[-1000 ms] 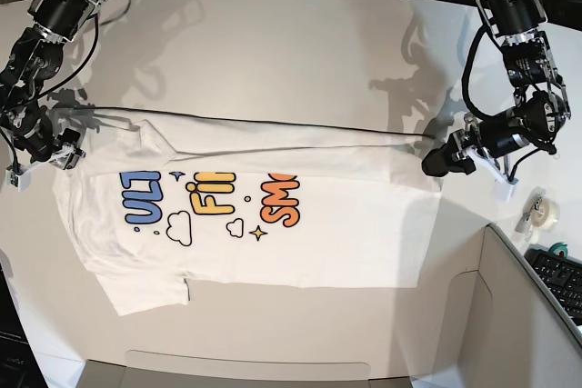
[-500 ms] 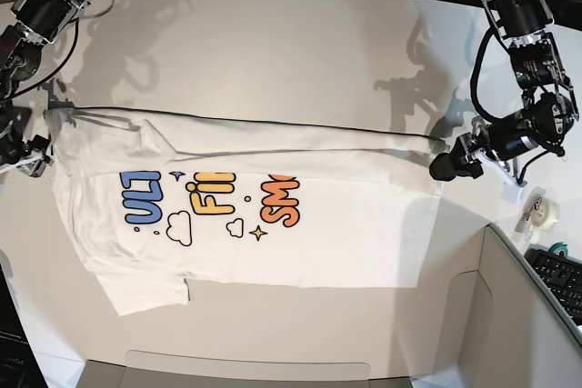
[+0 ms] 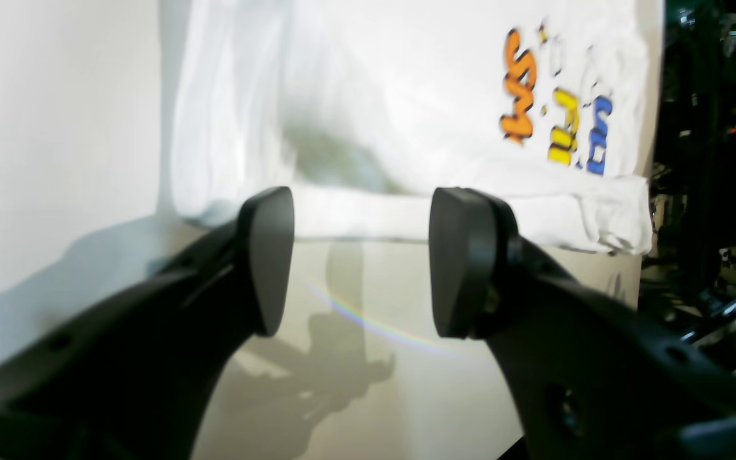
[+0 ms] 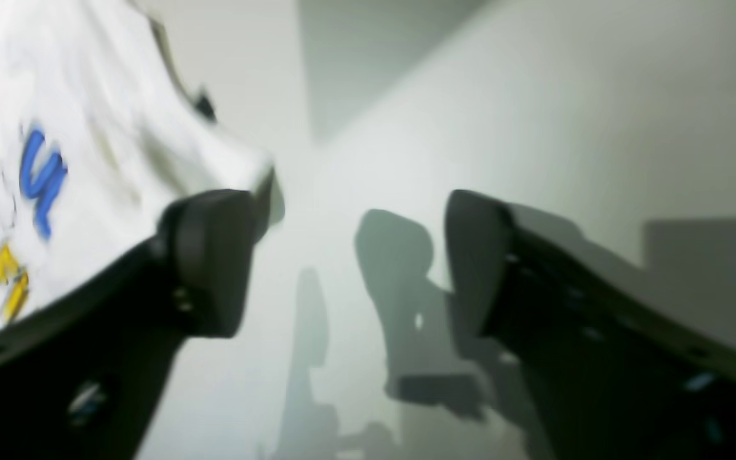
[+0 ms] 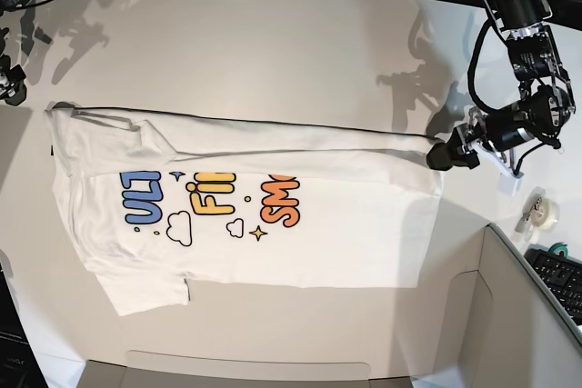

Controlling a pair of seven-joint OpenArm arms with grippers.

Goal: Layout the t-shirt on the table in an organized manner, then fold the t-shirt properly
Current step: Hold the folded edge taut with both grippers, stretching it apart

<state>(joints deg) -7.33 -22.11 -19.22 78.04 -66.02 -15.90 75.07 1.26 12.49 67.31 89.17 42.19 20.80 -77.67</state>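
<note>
The white short-sleeved cloth t-shirt with blue, yellow and orange bubble letters (image 5: pixel 245 215) lies spread flat on the smooth off-white tabletop (image 5: pixel 273 52), its far long side folded over into a straight edge.

In the left wrist view, the left gripper (image 3: pixel 361 262) has its black jaws spread apart with nothing between them; the shirt's folded edge and bare tabletop (image 3: pixel 374 358) show in the gap. The t-shirt (image 3: pixel 406 115) lies just beyond the jaw tips, its folded white edge running across behind both pads, and the orange, yellow and blue print sits further off, to the right of the right-hand pad. In the base view this gripper (image 5: pixel 443 155) sits at the shirt's corner; it does not touch the cloth.

In the right wrist view, which is blurred, the right gripper (image 4: pixel 349 255) also has its jaws released and wide, with bare tabletop (image 4: pixel 534 128) and shadows between them. The t-shirt (image 4: pixel 74 147) lies off to the left of the jaws, one corner reaching the top of the left-hand pad, the gap itself free of cloth. The blue letters lie left of that pad.
</note>
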